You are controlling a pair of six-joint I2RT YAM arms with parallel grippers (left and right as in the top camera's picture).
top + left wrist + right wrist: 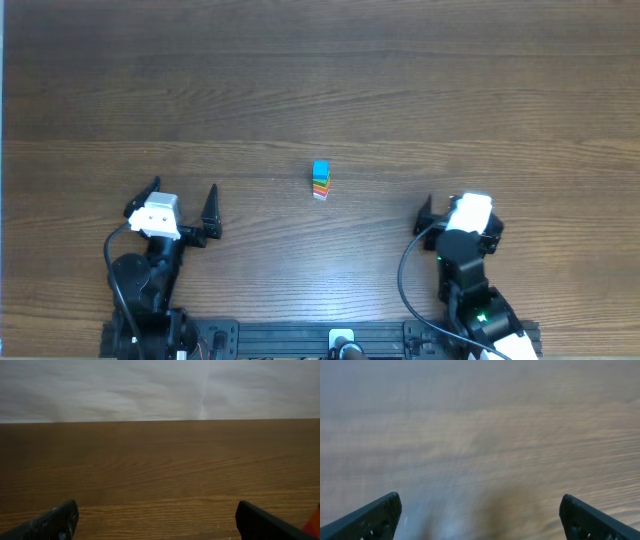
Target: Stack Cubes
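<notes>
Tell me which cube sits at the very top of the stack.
The blue cube. It caps the stack in the middle of the table; the green cube lies directly under it, and the rest are lower still.

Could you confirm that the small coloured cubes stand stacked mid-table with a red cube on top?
Not quite: the top view shows a blue cube on top, not a red one. The stack of small coloured cubes does stand midway on the brown wooden table.
</notes>
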